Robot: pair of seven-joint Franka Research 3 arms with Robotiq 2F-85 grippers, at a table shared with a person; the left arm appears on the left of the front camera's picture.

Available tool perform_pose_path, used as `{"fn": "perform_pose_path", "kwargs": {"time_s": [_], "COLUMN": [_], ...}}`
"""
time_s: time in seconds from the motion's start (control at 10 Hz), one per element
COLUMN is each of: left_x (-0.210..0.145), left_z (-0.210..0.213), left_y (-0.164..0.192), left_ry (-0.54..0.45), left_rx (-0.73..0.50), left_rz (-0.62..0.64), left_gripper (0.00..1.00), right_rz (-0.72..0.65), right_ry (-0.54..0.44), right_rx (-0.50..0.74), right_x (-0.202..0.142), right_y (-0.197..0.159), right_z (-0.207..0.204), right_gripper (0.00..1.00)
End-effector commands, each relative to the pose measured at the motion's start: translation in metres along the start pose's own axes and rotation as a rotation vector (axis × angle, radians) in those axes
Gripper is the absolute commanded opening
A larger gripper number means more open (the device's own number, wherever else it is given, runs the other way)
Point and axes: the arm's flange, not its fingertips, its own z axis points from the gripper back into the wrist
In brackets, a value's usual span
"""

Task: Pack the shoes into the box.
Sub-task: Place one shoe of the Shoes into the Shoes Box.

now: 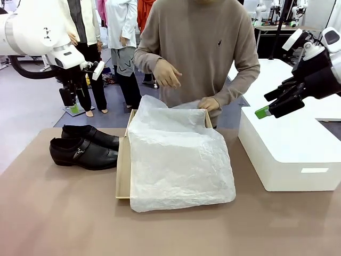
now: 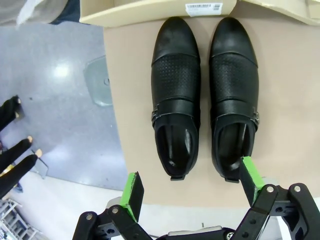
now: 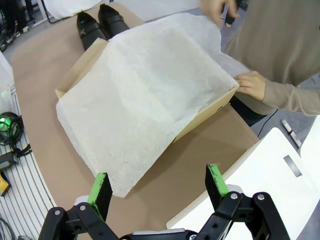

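Tissue paper drapes over the box; shoes not yet packed.
Left of box: left gripper, jaws released, hangs above the shoes, paired on the worktop. Behind box: person's hand holds the tissue. Right of box: right gripper aloft, released, empty. Next, I judge: tissue cleared, then left gripper lowers onto one shoe.

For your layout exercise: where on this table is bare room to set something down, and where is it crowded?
Free: the table strip nearest the robot, fronting shoes, box and white block; also the gap between box and block. Crowded: shoes close beside the box, tissue spilling over it, a person's hand at its far end.
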Motion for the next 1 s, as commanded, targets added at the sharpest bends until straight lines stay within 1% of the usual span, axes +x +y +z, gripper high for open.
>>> {"fn": "perform_pose_path", "kwargs": {"time_s": [0.0,0.4,0.7,0.9], "left_x": [-0.001,-0.017,-0.025,-0.030], "left_z": [0.000,-0.031,-0.048,-0.062], "left_y": [0.000,0.035,0.056,0.064], "left_ry": [0.000,-0.007,-0.003,0.003], "left_rx": [0.000,-0.072,-0.082,-0.100], "left_rz": [0.001,0.061,0.051,0.048], "left_gripper": [1.00,1.00,1.00,1.00], "right_rz": [-0.001,-0.001,-0.001,-0.001], "right_ry": [-0.011,-0.011,-0.011,-0.011], "right_rx": [0.008,0.008,0.008,0.008], "right_x": [0.000,0.000,0.000,0.000], "right_y": [0.000,0.000,0.000,0.000], "right_z": [0.000,0.000,0.000,0.000], "right_gripper": [1.00,1.00,1.00,1.00]}}
